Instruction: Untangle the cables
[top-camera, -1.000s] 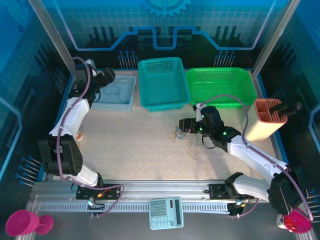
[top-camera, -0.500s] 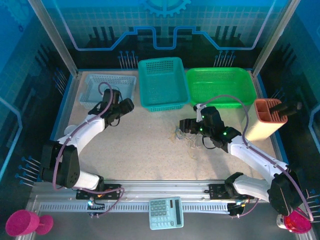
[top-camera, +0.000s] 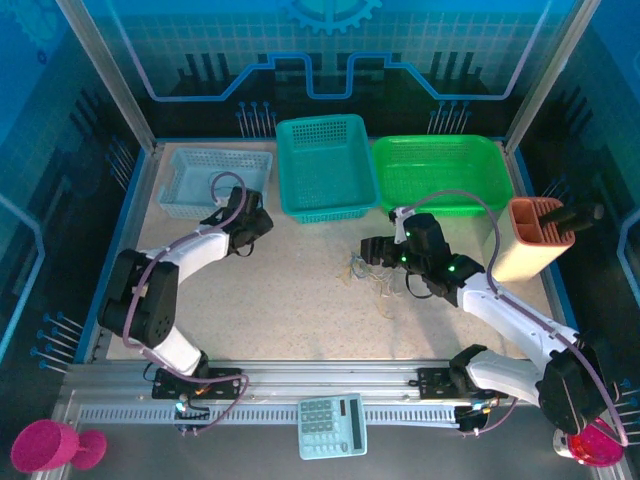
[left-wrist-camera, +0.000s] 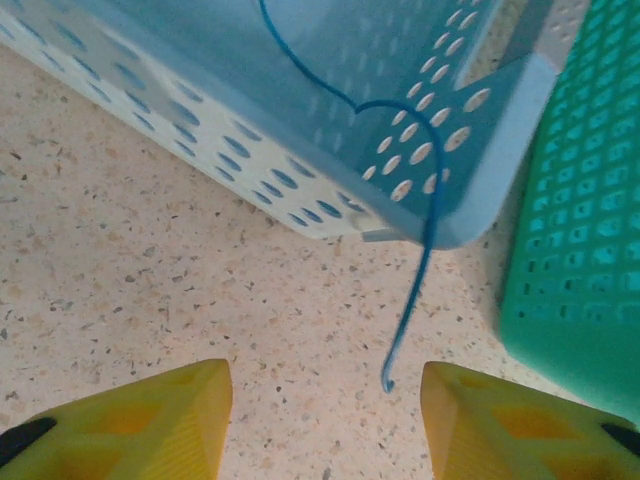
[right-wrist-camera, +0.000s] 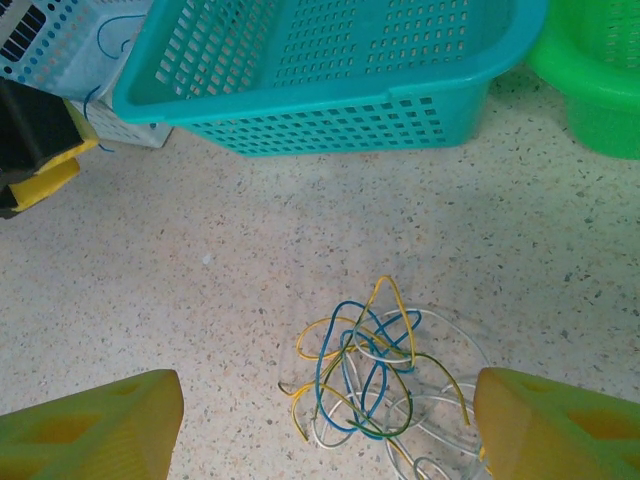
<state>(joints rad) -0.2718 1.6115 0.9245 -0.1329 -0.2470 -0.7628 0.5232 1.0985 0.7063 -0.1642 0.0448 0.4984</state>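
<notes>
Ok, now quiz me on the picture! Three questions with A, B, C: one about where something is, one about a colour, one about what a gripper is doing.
1. Where is the tangled pile of cables?
A) in the green basket
B) on the table, in front of the teal basket
C) on the calculator

2. What colour is the wire hanging over the corner of the pale blue basket?
A) blue
B) red
C) black

3. What is the left gripper doing?
A) open, holding nothing
B) shut on a wire
C) shut on a basket rim

Answers:
1 B: the right wrist view shows the pile on the speckled table.
2 A: the left wrist view shows it blue.
3 A: its yellow fingers stand wide apart, gripping nothing.
</notes>
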